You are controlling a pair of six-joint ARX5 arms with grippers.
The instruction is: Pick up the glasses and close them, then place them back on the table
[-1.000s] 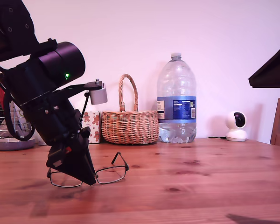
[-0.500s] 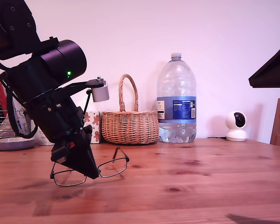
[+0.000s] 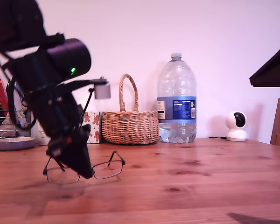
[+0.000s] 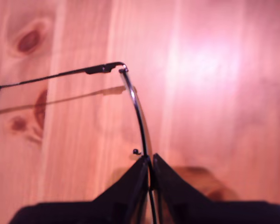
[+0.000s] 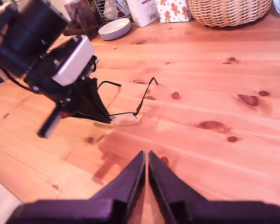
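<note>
My first gripper [image 3: 84, 171] has its 2 fingers pinched on 1 glasses [image 3: 105, 169]; my second gripper [image 5: 146, 157] is closed, empty.

The glasses [image 3: 101, 168] are held over the table [image 3: 200, 186] at the exterior view's left, in front of the basket [image 3: 129, 125]; the bottle [image 3: 176, 100] is placed right of the basket, the small camera [image 3: 236, 125] further right

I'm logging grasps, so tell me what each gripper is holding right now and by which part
My first gripper pinches the thin black metal-framed glasses by the front frame, near the bridge. My second gripper holds nothing.
</note>
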